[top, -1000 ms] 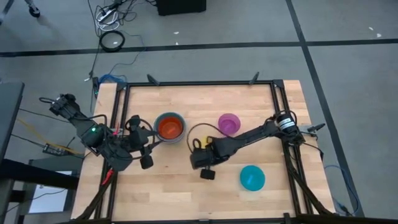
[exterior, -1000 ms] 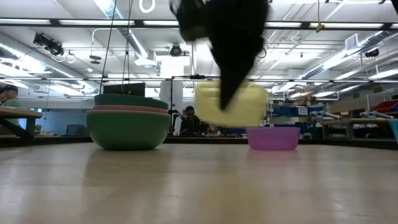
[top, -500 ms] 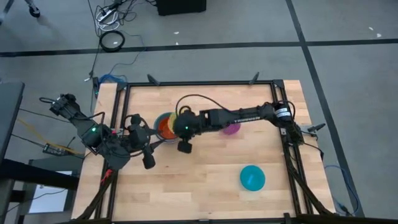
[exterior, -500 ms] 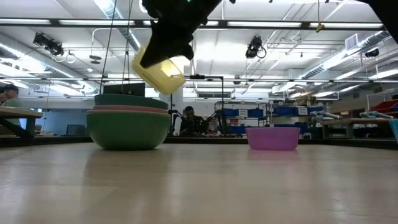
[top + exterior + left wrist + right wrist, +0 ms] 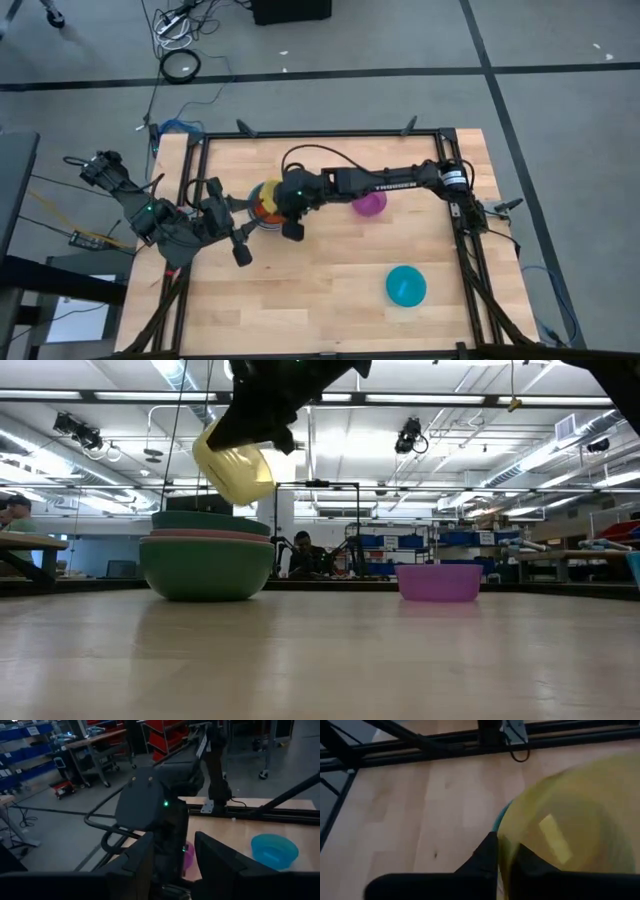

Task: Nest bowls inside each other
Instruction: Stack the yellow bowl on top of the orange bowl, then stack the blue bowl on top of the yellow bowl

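Observation:
A stack of nested bowls (image 5: 207, 555) stands on the table's left half: sage green outside, pink and teal rims above, orange (image 5: 262, 208) inside. A yellow bowl (image 5: 232, 470) hangs tilted just above the stack, with my right gripper (image 5: 278, 200) shut on it. My left gripper (image 5: 236, 222) stands open beside the stack on its left near side, touching nothing. A purple bowl (image 5: 369, 202) and a light blue bowl (image 5: 406, 286) rest upright on the table. My right gripper holds the yellow bowl by its rim (image 5: 505, 854), one finger (image 5: 487, 857) outside the wall and one (image 5: 530, 865) inside. The fingers come from the table's right, slanting down. The bowl is lifted clear and tilted above the stack.
A black frame (image 5: 320, 133) runs round the table's far, left and right sides. The right arm (image 5: 390, 183) reaches across the table's middle, over the purple bowl. Bare wood lies along the near edge (image 5: 300, 320).
My right gripper has swung from the table's middle toward the left edge and risen, carrying the yellow bowl, which now hangs tipped over the stack. My left gripper has tipped upward a little beside the stack.

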### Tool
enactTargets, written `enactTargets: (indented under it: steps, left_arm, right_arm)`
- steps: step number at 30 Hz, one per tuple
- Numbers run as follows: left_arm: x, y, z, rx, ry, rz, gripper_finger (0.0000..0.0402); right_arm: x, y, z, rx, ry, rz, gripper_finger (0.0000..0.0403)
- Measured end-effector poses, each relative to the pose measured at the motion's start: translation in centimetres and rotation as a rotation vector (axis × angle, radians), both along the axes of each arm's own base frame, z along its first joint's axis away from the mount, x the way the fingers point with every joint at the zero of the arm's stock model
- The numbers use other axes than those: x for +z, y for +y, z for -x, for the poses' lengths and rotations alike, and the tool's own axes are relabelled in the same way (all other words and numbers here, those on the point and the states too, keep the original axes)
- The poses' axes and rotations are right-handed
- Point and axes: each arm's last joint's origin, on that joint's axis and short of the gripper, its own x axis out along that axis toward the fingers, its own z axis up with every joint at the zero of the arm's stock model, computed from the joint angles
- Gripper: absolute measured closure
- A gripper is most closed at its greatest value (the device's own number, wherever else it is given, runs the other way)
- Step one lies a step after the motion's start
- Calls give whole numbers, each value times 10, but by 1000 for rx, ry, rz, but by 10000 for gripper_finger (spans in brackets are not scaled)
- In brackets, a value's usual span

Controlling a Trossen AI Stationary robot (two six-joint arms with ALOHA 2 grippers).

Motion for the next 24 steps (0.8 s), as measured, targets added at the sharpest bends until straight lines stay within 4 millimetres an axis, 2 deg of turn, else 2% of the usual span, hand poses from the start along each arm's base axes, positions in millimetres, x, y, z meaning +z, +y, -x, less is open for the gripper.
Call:
enactTargets:
  steps: [6,10,24]
  left_arm:
    - [0,0,0,0,1,-2,249]
    - [0,0,0,1,1,-2,249]
    - [0,1,0,20,-5,-8,249]
  right_arm:
    - [2,0,-2,-19,-29,-1,342]
    - [-3,-4,-3,-36,-39,6,320]
    - [-3,-12,-3,-57,-42,-15,304]
